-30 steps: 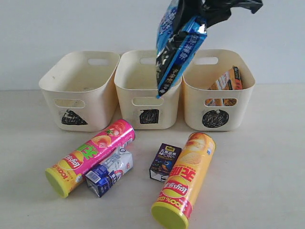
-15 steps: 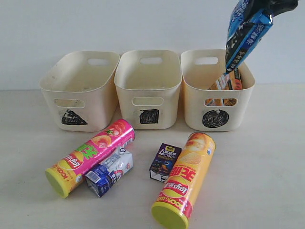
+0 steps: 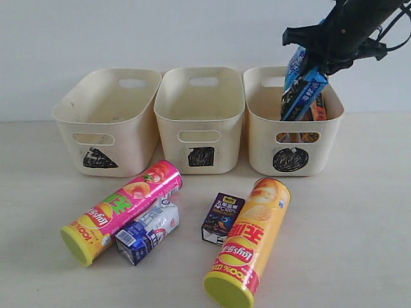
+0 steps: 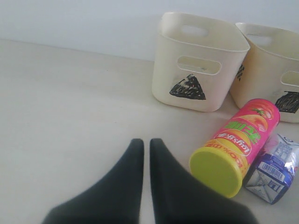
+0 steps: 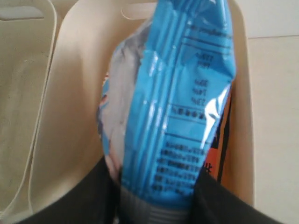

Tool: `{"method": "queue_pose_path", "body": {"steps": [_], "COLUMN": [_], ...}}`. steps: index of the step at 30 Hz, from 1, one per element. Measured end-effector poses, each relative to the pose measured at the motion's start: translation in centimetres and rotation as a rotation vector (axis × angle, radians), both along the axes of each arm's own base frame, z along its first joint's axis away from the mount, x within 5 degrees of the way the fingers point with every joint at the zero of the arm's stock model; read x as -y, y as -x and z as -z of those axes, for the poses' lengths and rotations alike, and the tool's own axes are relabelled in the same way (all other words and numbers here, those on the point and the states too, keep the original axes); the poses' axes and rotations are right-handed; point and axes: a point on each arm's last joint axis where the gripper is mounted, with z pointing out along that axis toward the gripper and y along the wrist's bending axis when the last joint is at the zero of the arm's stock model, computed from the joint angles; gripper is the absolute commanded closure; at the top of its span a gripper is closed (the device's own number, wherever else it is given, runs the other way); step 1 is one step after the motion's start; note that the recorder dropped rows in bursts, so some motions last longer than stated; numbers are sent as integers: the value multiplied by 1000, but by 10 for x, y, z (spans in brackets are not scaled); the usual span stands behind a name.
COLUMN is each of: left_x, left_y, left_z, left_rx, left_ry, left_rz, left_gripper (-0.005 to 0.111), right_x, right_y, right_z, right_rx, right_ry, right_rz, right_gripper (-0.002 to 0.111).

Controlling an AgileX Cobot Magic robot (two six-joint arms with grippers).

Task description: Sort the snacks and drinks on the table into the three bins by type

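Note:
My right gripper (image 3: 316,64) (image 5: 155,189) is shut on the blue crinkly bag (image 3: 300,91) (image 5: 173,102) and holds it partly inside the circle bin (image 3: 290,159) (image 5: 70,93). The orange-brown packet (image 3: 318,110) (image 5: 224,140) leans in that bin behind the bag. On the table (image 3: 359,224) lie the pink tube (image 3: 125,208) (image 4: 238,144), the yellow-orange tube (image 3: 250,250), the blue and white carton (image 3: 148,232) (image 4: 273,170) and the dark carton (image 3: 222,217). My left gripper (image 4: 146,142) is shut on nothing, well above the table left of the pink tube's lid.
The triangle bin (image 3: 106,119) (image 4: 201,60) and the square bin (image 3: 200,115) (image 4: 275,60) stand in a row left of the circle bin, both with nothing showing inside. A pale wall runs behind the bins.
The right gripper has carried the blue bag rightward from above the square bin and lowered it into the circle bin. Everything on the table has stayed put.

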Motion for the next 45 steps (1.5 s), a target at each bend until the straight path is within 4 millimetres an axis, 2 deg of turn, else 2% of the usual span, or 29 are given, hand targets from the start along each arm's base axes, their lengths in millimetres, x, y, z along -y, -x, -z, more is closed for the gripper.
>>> {"method": "queue_pose_path", "body": {"steps": [3,9,11,14,17,19,22,25,30,36,40,45], "left_x": [0,0,0,0,0,0,0,0,0,0,0,0], "left_y": [0,0,0,0,0,0,0,0,0,0,0,0], "left_z": [0,0,0,0,0,0,0,0,0,0,0,0], "left_rx": [0,0,0,0,0,0,0,0,0,0,0,0], "left_ry": [0,0,0,0,0,0,0,0,0,0,0,0], "left_rz": [0,0,0,0,0,0,0,0,0,0,0,0], "left_gripper": [102,102,102,102,102,102,102,102,102,102,102,102], "right_x": [-3,-4,-4,-4,-3,-2,0,3,5,10,17,25], "right_y": [-4,-7,-8,-8,-6,-1,8,19,32,52,75,115], "right_z": [8,15,14,12,3,-7,-25,-40,-48,-65,-53,-45], "right_rx": [-15,-13,2,14,35,55,75,72,16,38,15,64], "right_ry": [-23,-34,-35,-34,-27,-20,-6,10,34,54,101,105], "right_rz": [-3,-14,-12,-14,-14,-16,-22,-30,-44,-41,-33,-17], "right_gripper": [90,30,25,29,47,68,105,107,107,107,107,107]}}
